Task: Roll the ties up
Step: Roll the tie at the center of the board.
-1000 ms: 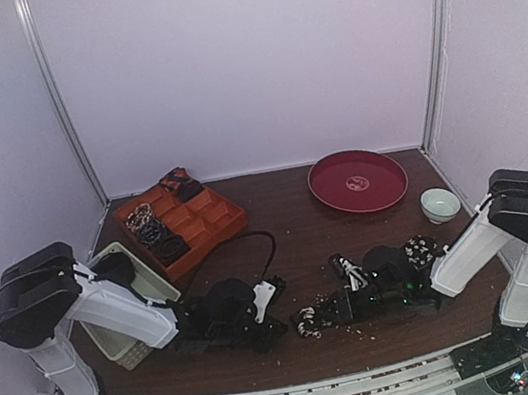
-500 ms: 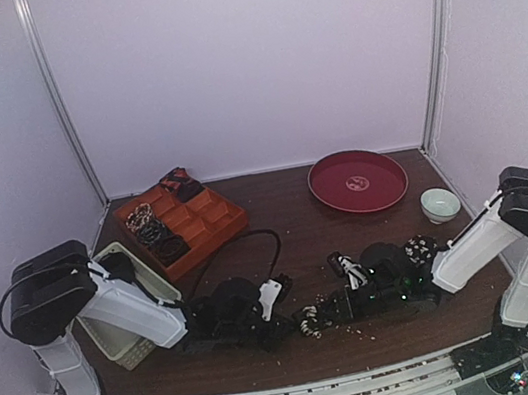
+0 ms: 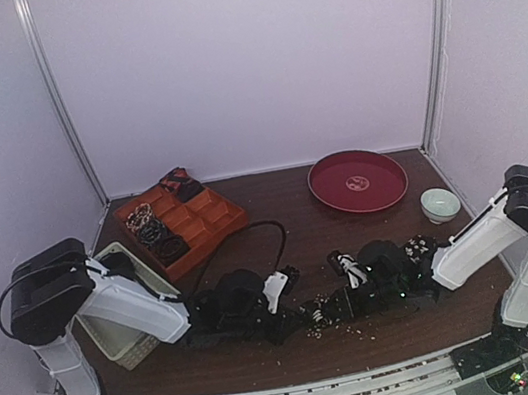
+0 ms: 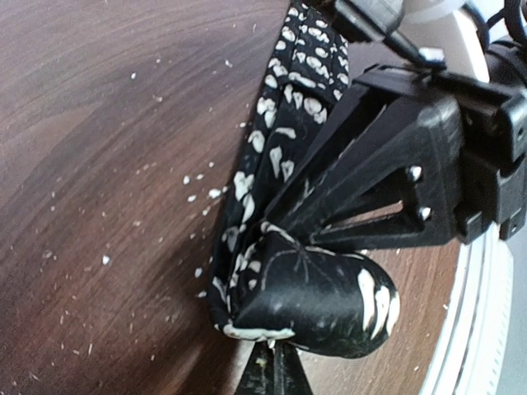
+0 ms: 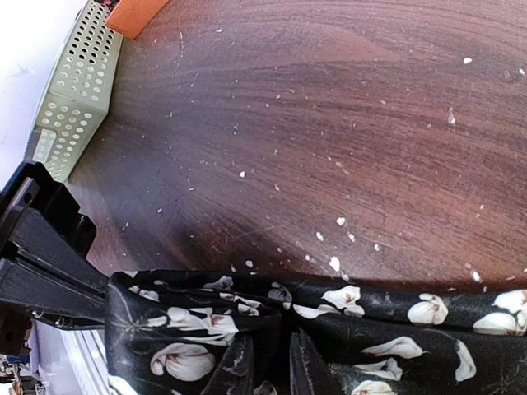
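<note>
now the left jaws have reached the tie (image 4: 309,292).

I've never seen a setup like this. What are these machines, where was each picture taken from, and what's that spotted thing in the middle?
These are two robot arms bolted at the near edge of a table. The wide picture looks down from above and behind them; the two close-ups come from a camera on each wrist. On the table sit an orange tray with coiled ties, a white basket, a red plate and a small bowl. In the middle, the left gripper and right gripper both pinch one black tie with white specks, its end partly rolled.
</note>
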`<state>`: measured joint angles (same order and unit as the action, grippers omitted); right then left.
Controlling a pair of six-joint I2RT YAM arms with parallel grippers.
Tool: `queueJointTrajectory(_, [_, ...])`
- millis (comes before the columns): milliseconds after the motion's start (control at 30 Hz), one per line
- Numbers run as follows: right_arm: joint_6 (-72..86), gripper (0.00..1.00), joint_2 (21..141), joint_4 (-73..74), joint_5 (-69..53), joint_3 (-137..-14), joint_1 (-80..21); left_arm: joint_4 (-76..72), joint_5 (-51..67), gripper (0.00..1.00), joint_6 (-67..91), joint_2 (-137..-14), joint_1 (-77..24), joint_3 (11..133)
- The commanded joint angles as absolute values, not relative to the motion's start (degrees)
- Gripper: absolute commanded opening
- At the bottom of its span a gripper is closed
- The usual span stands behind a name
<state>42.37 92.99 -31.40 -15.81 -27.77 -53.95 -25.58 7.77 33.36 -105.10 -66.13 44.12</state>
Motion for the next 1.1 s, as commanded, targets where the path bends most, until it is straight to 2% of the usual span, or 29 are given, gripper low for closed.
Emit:
queueJointTrajectory(0, [43.5,0.19,93.8,-31.2,-18.3,-27.9,-54.3,-26.6,8.3,0.0,32.6,-104.0,-66.5,46.8])
queueJointTrajectory(300, [45.0,0.18,96.3,-28.0,-13.4,-31.2,-57.5,-22.6,7.5,0.0,33.2,-101.5,-66.5,46.1])
queueJointTrajectory(633, [41.4,0.19,92.9,-19.3,-5.2,-33.4,-57.4,-18.8,7.5,0.12,32.5,-101.7,-66.5,47.9])
queueJointTrajectory(1067, [40.3,0.22,91.6,-17.3,-3.2,-34.0,-57.2,-17.2,6.8,0.12,31.7,-102.2,-66.5,49.5])
